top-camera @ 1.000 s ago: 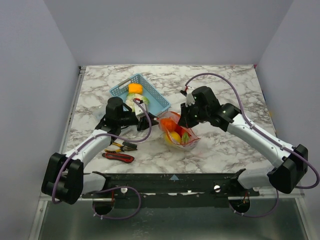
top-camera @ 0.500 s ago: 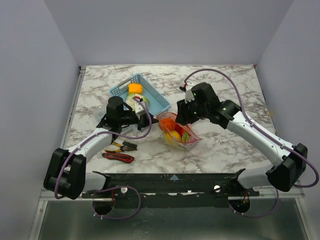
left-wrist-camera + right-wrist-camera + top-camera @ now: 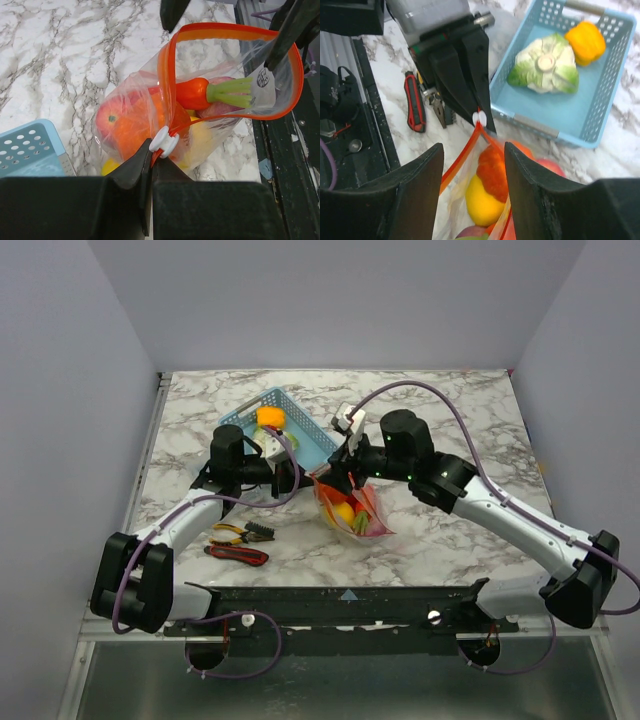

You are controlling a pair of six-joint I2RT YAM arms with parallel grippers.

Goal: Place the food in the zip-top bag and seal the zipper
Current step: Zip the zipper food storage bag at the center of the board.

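There was 1 zip-top bag (image 3: 227, 135), with 1 zipper (image 3: 167, 65) and 1 white slider (image 3: 164, 141). Inside, at least 4 food pieces could be told apart, 1 of them a carrot (image 3: 210, 93). 1 blue basket (image 3: 540, 107) held 2 more: 1 cabbage (image 3: 544, 67), 1 orange pepper (image 3: 585, 40). There were 2 hand tools — 1 pliers (image 3: 240, 533), 1 red-handled cutter (image 3: 237, 555) — and 2 grippers: left gripper (image 3: 151, 150), right gripper (image 3: 474, 150).

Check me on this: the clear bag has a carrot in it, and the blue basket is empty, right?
Not quite. The carrot is in the clear bag, but the blue basket holds a cabbage and an orange pepper, as the right wrist view shows.
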